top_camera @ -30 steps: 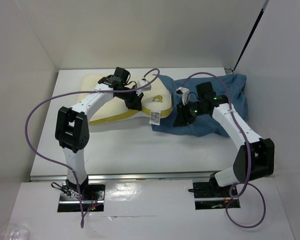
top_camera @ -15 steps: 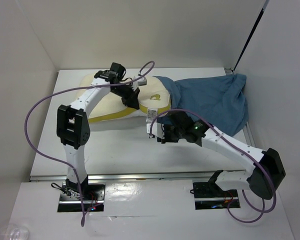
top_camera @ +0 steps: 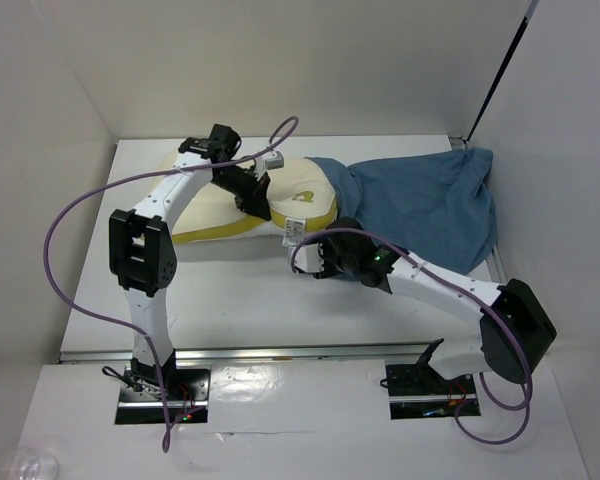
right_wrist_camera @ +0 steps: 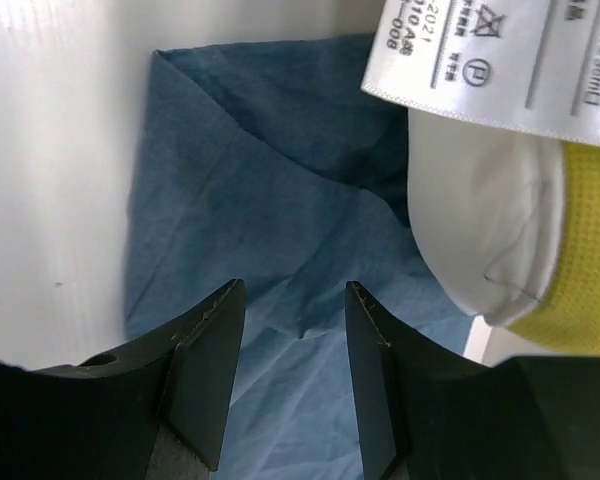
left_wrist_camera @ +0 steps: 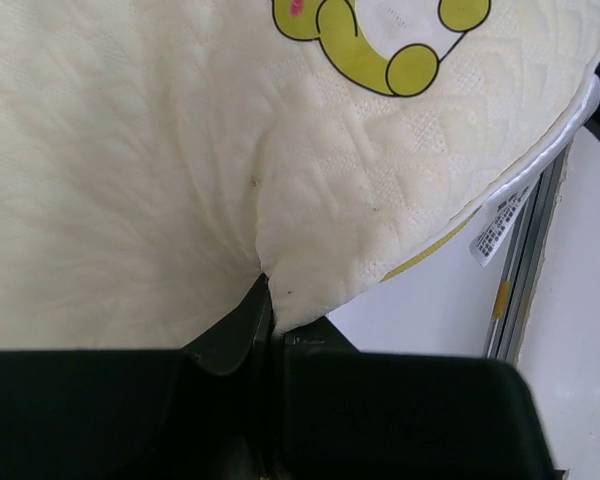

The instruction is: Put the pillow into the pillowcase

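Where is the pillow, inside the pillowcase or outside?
Mostly outside: the pillow lies bare on the table, only its end touching the pillowcase; whether that end is inside, cannot tell.

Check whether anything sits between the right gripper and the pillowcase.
Nothing visible. The right gripper faces bare pillowcase fabric, jaws open; the pillow corner and its tag sit off to one side.

White table (top_camera: 230, 300) — boxed in by plain white walls (top_camera: 280, 60).
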Motion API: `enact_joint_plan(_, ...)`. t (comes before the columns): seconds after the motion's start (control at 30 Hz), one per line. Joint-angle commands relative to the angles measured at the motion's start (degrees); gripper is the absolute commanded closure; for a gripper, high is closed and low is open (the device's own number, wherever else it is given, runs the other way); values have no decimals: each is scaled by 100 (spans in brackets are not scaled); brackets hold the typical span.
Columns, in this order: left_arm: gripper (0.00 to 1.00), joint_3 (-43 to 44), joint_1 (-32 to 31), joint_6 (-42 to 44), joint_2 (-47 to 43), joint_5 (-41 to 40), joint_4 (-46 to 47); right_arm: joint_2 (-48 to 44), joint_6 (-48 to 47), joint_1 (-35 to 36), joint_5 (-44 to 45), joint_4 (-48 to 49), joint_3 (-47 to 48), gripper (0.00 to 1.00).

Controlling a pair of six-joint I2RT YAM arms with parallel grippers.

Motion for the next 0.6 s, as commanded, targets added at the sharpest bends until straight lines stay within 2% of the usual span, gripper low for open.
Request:
enact_joint_plan(0.0,100,163,101,12,-161,564,-458,280,-352,68,37,279,137,48)
enact_joint_plan(0.4,100,383,285,197,-162,731,-836,1484,-414,-46,-710,-1092,1588,47)
enact_joint_plan(0.57,100,383,390,311,-214,731,-836,1951,-527,-46,-1131,-1988,2265,48)
